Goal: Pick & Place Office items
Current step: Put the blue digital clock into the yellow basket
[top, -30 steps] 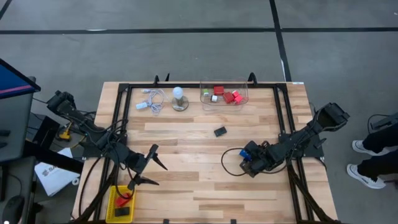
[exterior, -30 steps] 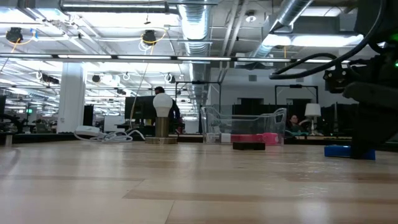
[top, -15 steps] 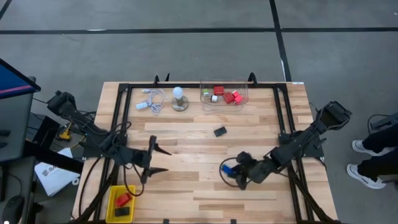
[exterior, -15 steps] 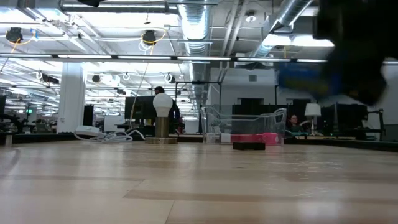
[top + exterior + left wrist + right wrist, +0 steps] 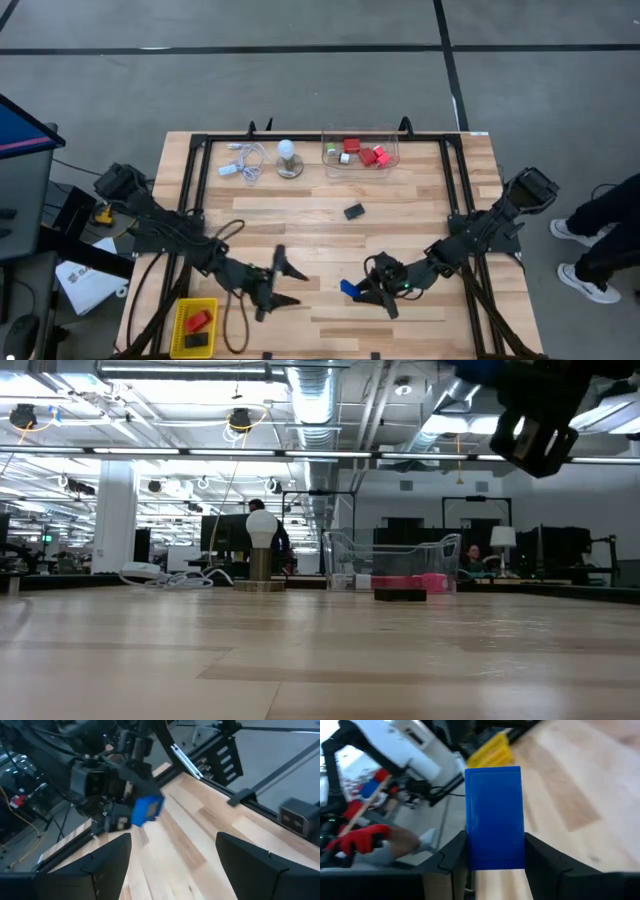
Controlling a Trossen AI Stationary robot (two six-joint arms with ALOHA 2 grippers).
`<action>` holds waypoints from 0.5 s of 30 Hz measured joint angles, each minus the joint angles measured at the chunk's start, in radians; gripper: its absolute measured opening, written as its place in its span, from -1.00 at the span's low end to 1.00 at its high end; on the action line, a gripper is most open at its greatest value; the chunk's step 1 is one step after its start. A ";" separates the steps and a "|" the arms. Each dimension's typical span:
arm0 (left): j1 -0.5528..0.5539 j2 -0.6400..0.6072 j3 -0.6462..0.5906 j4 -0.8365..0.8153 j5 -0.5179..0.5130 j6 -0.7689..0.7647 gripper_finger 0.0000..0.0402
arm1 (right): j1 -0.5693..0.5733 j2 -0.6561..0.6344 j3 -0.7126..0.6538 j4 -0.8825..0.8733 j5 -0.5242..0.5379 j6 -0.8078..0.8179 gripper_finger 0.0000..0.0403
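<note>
A blue flat block (image 5: 347,289) is in my right gripper (image 5: 358,290), above the near middle of the table; the left wrist view shows the blue block (image 5: 146,810) too. My left gripper (image 5: 285,283) stands open just to the left of it, its fingers facing the block and touching nothing. A black block (image 5: 354,211) lies flat on the table farther back. Red, white and green blocks lie in a clear bin (image 5: 360,156) at the far edge. A yellow bin (image 5: 194,328) at the near left corner holds a red and a black block. My right gripper pinches the blue block between its two fingers (image 5: 451,856), on the two long sides at its near end (image 5: 492,856). The fingers come from the table's right, pointing left. The block sticks out ahead of the fingertips, lifted clear of the table.
A white bulb on a round base (image 5: 288,158) and a coiled white cable (image 5: 245,160) sit at the far edge, left of the clear bin. Black rails run along the table's left and right sides. A person's legs (image 5: 600,240) show beyond the right edge.
My right gripper has lifted the blue block off the table's right part and carried it left and nearer, to the near middle. My left gripper has moved right toward the table's middle, staying open and facing the block.
</note>
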 joint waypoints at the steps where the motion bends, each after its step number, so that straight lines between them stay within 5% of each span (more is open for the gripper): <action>1: 0.000 0.026 0.030 0.001 0.005 0.000 0.43 | 0.000 0.017 0.006 0.023 -0.007 -0.008 -0.28; 15: -0.002 0.164 0.133 0.048 0.111 0.027 0.43 | -0.003 0.261 0.302 -0.012 -0.158 -0.170 -0.28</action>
